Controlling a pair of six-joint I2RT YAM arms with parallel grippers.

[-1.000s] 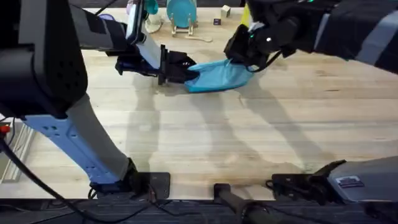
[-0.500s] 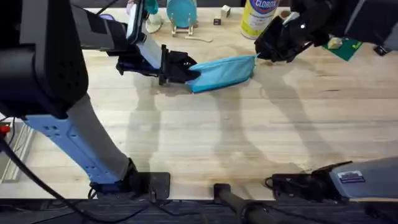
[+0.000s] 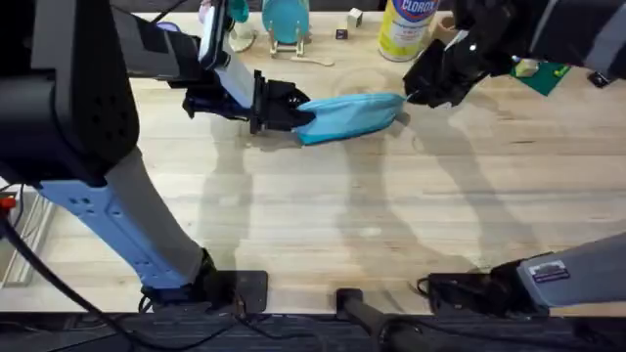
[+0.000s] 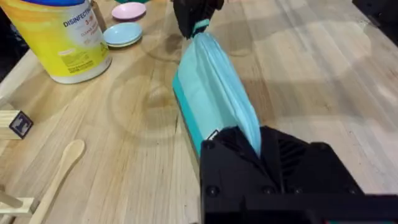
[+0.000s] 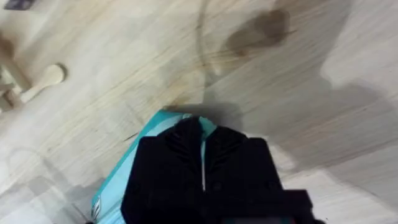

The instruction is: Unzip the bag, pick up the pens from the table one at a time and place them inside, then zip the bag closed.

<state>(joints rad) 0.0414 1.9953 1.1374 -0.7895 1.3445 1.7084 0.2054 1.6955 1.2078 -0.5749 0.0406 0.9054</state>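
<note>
Since a second ago the elongated turquoise-blue soft fabric pouch [image 3: 350, 115] has stayed drawn out straight: then it was already stretched out with the right gripper at its far end, half a second ago it was stretched with its far end lifted, and now it lies lower and flatter along the light wooden plank table [image 3: 323, 225]. The left arm has not shifted across the three overhead pictures; the right arm has swung out rightward and then come slightly back and down toward the pouch's end.

At the left, the left arm reaches forward from its base and bends in toward the middle, its forearm low over the table. The left gripper [image 3: 286, 106] is clamped on the pouch's near end, its black fingers pinched tight on the fabric; the left wrist view shows the pouch [image 4: 214, 102] running away from between the fingers [image 4: 227, 152].

At the right, the right arm comes in from high on the right and slopes down to the pouch's far end. The right gripper [image 3: 419, 90] has its black fingers [image 5: 180, 146] pressed together with only a thin slit between them, right at the tip of the pouch [image 5: 124, 180]; I cannot tell whether they hold the zipper pull or the fabric

A yellow disinfectant-wipes canister [image 3: 409, 27] stands behind the pouch
</note>
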